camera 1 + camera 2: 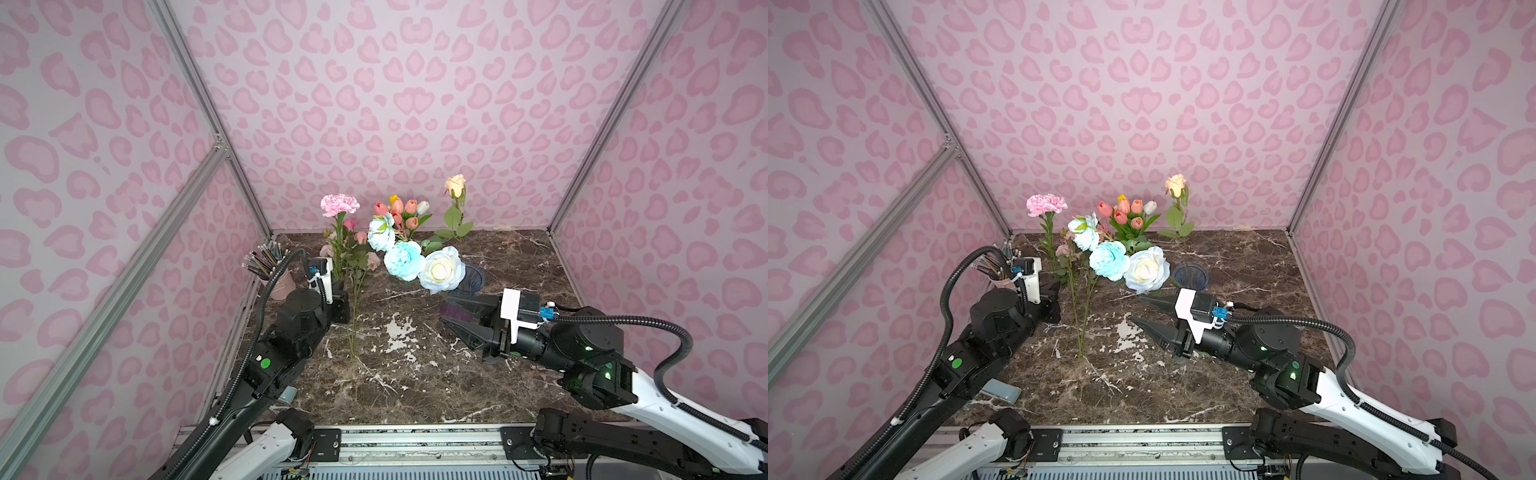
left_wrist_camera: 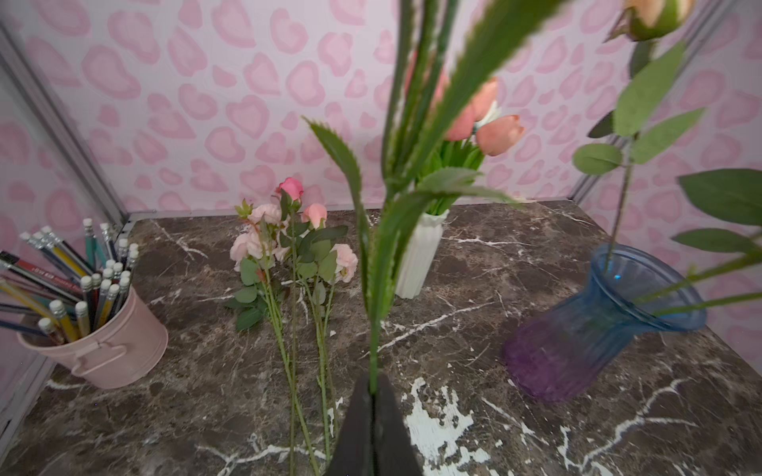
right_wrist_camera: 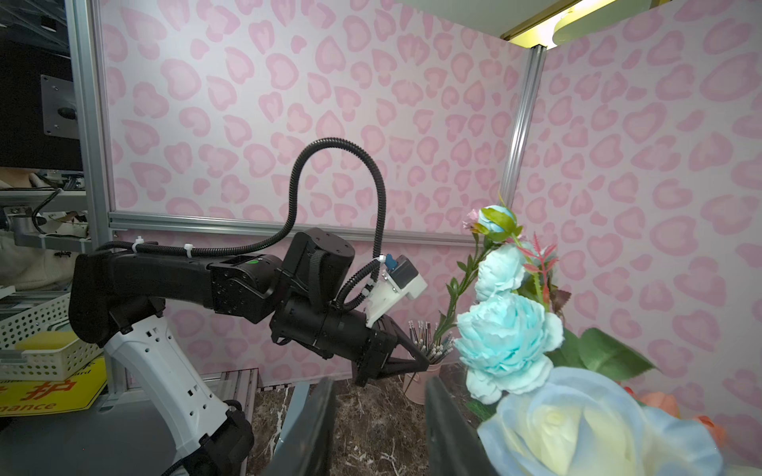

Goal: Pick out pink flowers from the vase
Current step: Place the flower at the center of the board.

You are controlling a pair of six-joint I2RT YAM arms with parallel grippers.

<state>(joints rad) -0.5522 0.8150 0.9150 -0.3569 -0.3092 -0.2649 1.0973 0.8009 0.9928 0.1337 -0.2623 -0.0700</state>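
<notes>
pink flowers (image 2: pixel 247 245) lie on the surface (image 1: pixel 415 386) just ahead of the left gripper (image 2: pixel 373 389), stems running toward the near edge. its jaws pinch the stem of a ruffled pink carnation (image 1: pixel 339 205) that stands upright above them, beside that pile. right gripper (image 1: pixel 1135 308) jaws hang spread and empty by the blue vase (image 2: pixel 598 329), farther from the pile.

Left claw (image 2: pixel 373 387) pinched closed, right claw (image 1: pixel 1136 308) parted

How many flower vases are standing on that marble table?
2. A white ribbed vase stands at the back, holding tulips. A blue-and-purple glass vase stands nearer the robot, on its right side, holding a peach rose. None other shows.
</notes>
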